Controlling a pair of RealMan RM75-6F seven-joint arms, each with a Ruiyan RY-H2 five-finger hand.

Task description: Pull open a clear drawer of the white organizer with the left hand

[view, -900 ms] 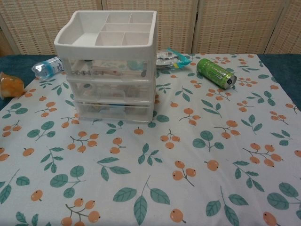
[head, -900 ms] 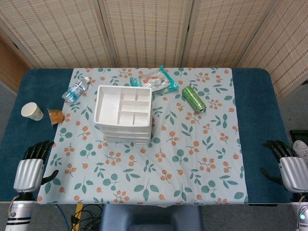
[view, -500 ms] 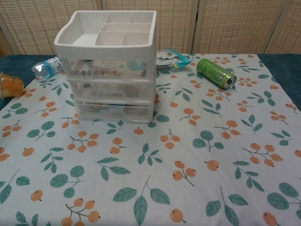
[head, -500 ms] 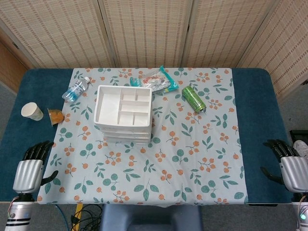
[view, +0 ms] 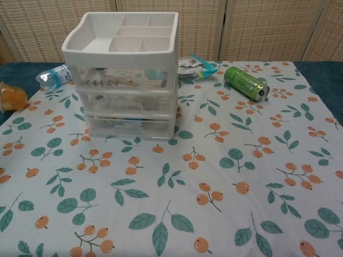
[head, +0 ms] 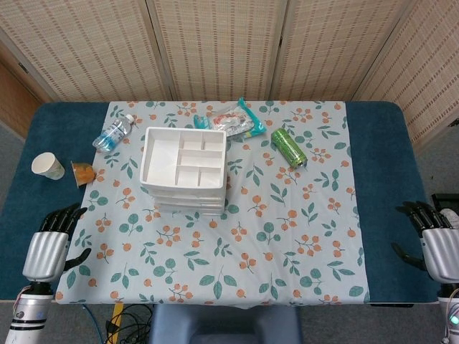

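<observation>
- Chest view shows the white organizer (view: 122,75) with its stacked clear drawers (view: 126,81) all flush with the frame; none is pulled out, so as far as I can judge the task has not been started and the whole of it is left: the reach, the grip on a drawer front and the pull.
- The organizer stands on the flowered cloth (head: 287,236), its drawer fronts facing the robot's edge of the table.
- From the left hand (head: 47,251) the organizer lies well apart, ahead of it and off toward the middle of the table; nothing stands between the two but bare cloth.
- The left hand hovers at the near left corner over the blue table (head: 29,201), just off the cloth's edge, holding nothing, fingers apart and pointing forward.
- The right hand (head: 439,247) sits at the near right corner, even further from the organizer, likewise empty with fingers spread.
- Neither hand shows in the chest view.
- Beyond the left hand, along the left side, are a paper cup (head: 48,165), a small orange cup (head: 84,173) and a water bottle (head: 113,133) lying on its side.
- Behind and to the right of the organizer lie a snack packet (head: 237,122) and a green can (head: 288,147) on its side.
</observation>
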